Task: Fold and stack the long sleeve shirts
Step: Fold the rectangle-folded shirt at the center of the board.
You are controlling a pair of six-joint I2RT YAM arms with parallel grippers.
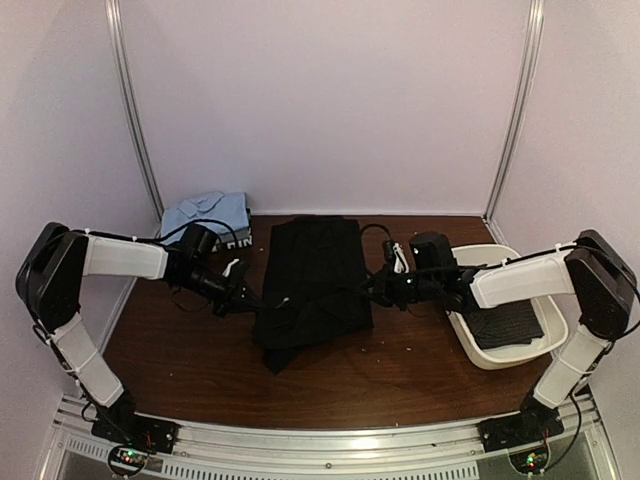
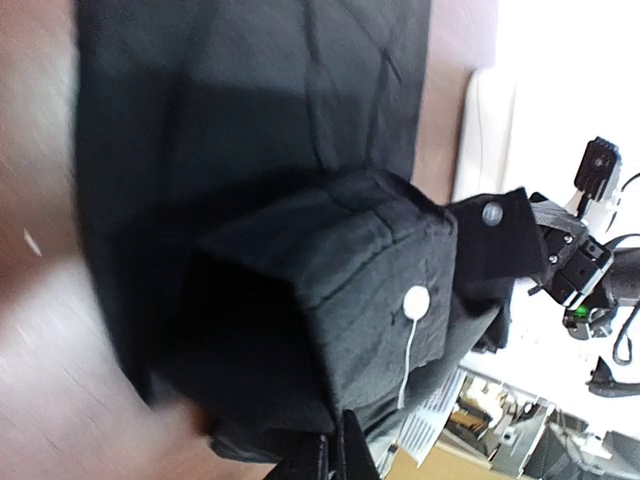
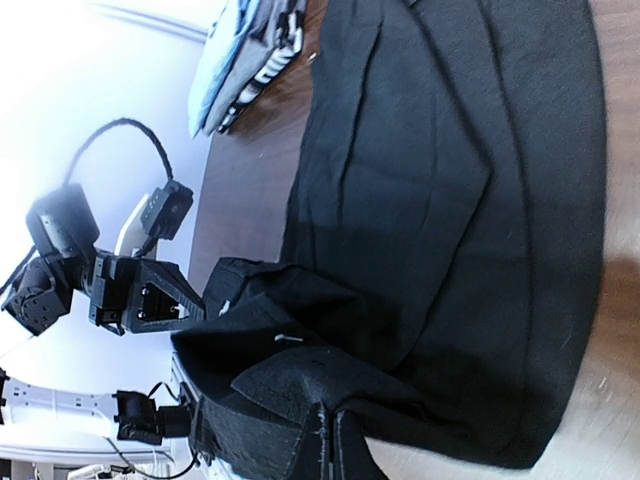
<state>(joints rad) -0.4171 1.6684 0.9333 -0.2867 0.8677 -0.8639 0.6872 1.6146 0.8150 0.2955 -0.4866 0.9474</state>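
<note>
A plain black long sleeve shirt (image 1: 312, 280) lies lengthwise in the middle of the brown table, its near end bunched up. My left gripper (image 1: 250, 298) is shut on the shirt's left edge; the left wrist view shows its fingertips (image 2: 340, 455) pinching a raised fold with a white button (image 2: 416, 300). My right gripper (image 1: 376, 290) is shut on the right edge; in the right wrist view its fingertips (image 3: 330, 450) pinch a lifted black fold (image 3: 300, 370). A second dark cloth with a fine pale pattern (image 1: 505, 322) lies in the basket.
A white basket (image 1: 470, 345) stands at the right of the table. A folded pile of light blue and striped clothes (image 1: 207, 216) sits at the back left; it also shows in the right wrist view (image 3: 245, 50). Pale walls enclose the table.
</note>
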